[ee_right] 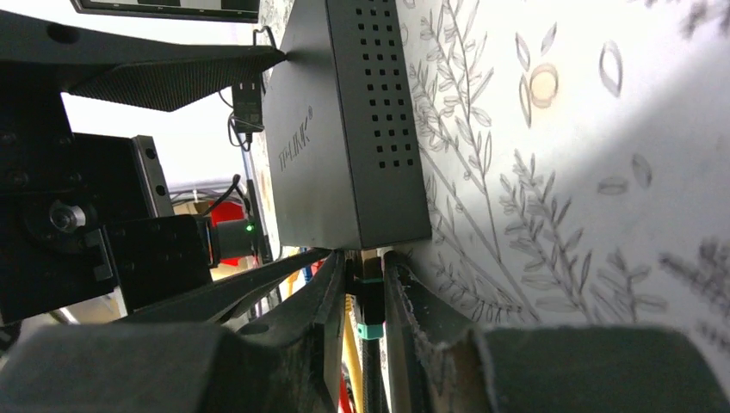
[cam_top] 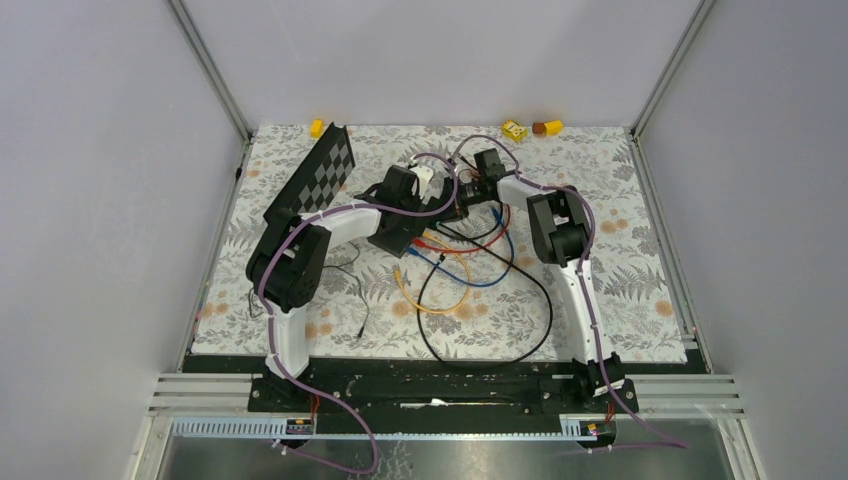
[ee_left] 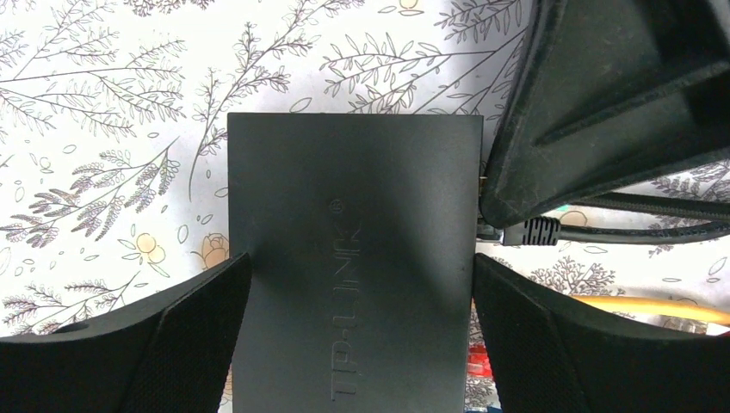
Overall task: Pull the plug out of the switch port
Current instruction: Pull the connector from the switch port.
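The switch is a flat matte-black box lying on the floral mat; it also shows in the top view and the right wrist view. My left gripper straddles it, with both fingers pressed against its long sides, and sits at the table's middle. My right gripper is shut on a black plug with a teal band, right at the switch's port edge. In the left wrist view that plug sits against the switch's right edge under the right gripper.
Loose yellow, blue, red and black cables lie tangled in front of the switch. A chequered board leans at the back left. Small yellow blocks sit along the back wall.
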`<control>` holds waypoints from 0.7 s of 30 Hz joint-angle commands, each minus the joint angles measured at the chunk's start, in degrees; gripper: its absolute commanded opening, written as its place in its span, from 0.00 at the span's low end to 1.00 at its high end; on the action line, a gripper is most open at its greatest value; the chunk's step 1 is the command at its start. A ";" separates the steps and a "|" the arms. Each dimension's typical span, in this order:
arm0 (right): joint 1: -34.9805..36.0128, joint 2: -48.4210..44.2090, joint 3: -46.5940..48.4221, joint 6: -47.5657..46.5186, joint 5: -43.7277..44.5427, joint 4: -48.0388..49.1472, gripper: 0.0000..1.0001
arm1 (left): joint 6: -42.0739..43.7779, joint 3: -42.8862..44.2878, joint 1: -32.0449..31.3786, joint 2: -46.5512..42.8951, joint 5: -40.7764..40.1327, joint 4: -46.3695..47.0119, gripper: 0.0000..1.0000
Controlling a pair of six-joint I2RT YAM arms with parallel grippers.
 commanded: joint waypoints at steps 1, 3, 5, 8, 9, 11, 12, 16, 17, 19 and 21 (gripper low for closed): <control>-0.57 -5.03 -17.22 10.14 5.84 17.32 0.00 | -2.87 0.46 1.65 2.08 -3.12 -7.35 0.94; -0.49 -7.47 -23.47 16.36 6.42 27.24 0.00 | -3.04 0.87 1.68 2.38 -3.22 -7.59 0.94; -0.48 -8.83 -25.77 17.06 7.18 29.59 0.00 | -3.05 0.90 1.68 2.52 -3.25 -7.72 0.94; -0.76 -8.33 -22.08 9.93 7.20 21.72 0.00 | -3.01 0.75 1.83 2.57 -3.19 -7.74 0.94; -0.82 -7.77 -20.01 7.11 6.89 18.76 0.00 | -2.96 0.77 1.93 2.58 -3.08 -7.70 0.93; -1.04 -5.16 -13.40 -0.05 5.89 8.53 0.00 | -2.86 0.73 1.94 2.67 -3.14 -7.78 0.93; -1.25 -3.59 -9.97 -3.04 5.59 3.43 0.00 | -2.79 0.77 2.06 2.66 -3.17 -7.77 0.93; -1.88 1.14 -0.59 -10.07 3.79 -7.75 0.00 | -2.68 0.87 2.13 2.54 -3.60 -7.78 0.93; -1.90 1.62 0.15 -10.71 3.57 -8.74 0.00 | -2.67 0.86 2.16 2.46 -3.68 -7.85 0.93; -1.82 1.64 -0.68 -9.79 3.17 -8.06 0.00 | -2.61 1.16 2.21 2.64 -3.86 -7.94 0.93; -1.64 -0.15 -5.59 -5.04 3.33 -2.16 0.00 | -2.61 1.43 2.21 2.97 -4.22 -8.18 0.93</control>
